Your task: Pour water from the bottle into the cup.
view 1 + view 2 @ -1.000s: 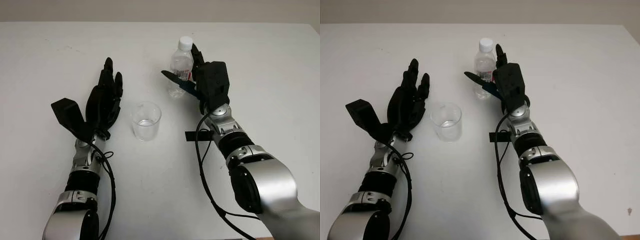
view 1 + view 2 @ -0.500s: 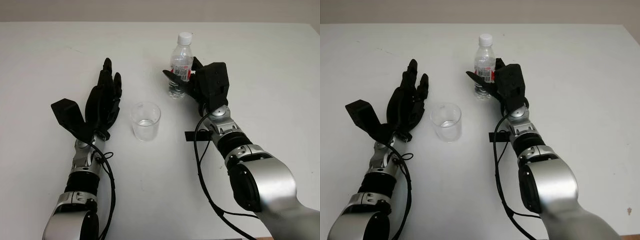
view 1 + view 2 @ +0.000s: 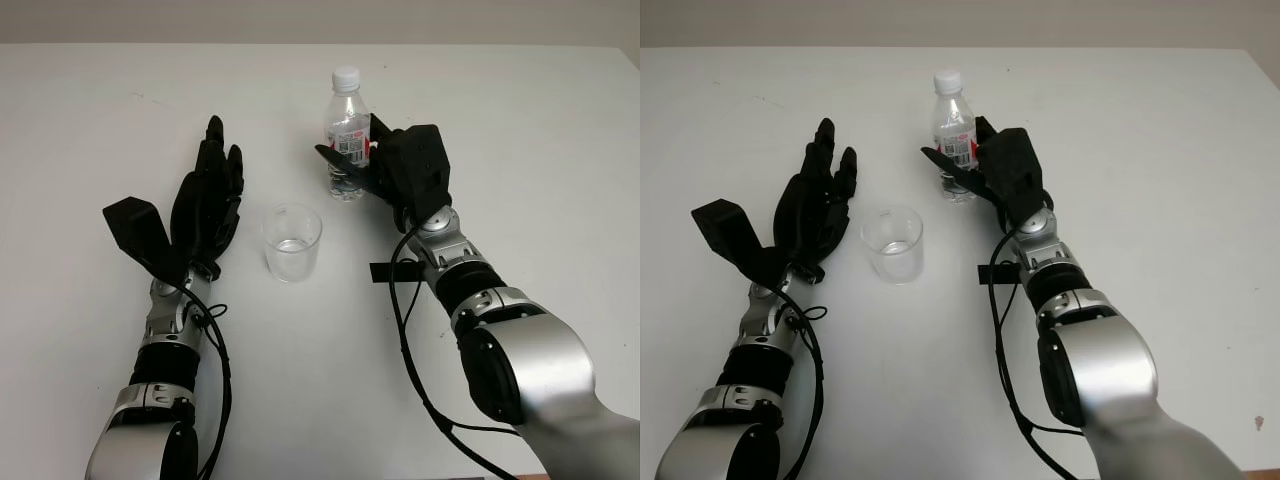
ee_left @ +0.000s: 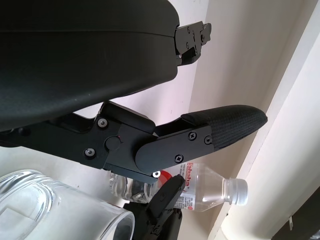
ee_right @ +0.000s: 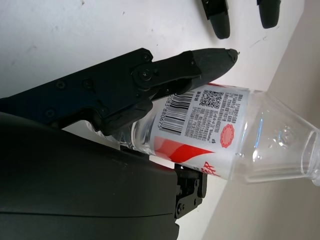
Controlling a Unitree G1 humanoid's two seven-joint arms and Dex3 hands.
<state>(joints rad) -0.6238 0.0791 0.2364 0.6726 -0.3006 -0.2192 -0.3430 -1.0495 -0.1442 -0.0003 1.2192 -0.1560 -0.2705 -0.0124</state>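
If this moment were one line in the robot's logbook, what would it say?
right hand: shut on bottle, upright, cap on | left hand: open, beside cup | cup: on table, a little water inside | pour: not yet begun

White table [image 3: 520,120], clear cup [image 3: 292,242] on it

It looks like a robotics lab or test room: a plain white table [image 3: 560,130] set against a bare pale wall [image 3: 300,20], with loose black cables [image 3: 405,340] trailing off the robot's silver arms [image 3: 520,370].
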